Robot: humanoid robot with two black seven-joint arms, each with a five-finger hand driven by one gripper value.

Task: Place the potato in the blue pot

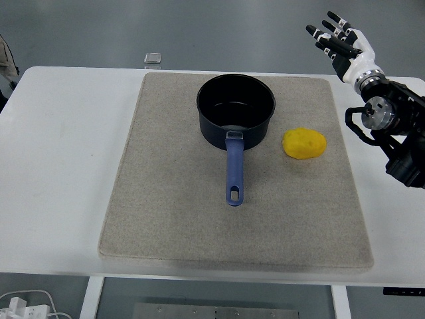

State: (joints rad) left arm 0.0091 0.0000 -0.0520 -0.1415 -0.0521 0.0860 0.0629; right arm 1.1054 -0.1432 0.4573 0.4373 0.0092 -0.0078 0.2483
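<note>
A yellow potato (305, 143) lies on the beige mat (172, 212), just right of the blue pot (235, 109). The pot stands upright at the mat's far middle, dark and empty inside, its blue handle (234, 173) pointing toward the near edge. My right hand (340, 44) is raised at the top right, beyond the table's far right corner, fingers spread and holding nothing. It is well up and right of the potato. The left arm is out of view.
The mat covers most of the white table (60, 166). A small grey square object (153, 59) sits at the table's far edge, left of the pot. White cables (26, 307) lie on the floor at the bottom left.
</note>
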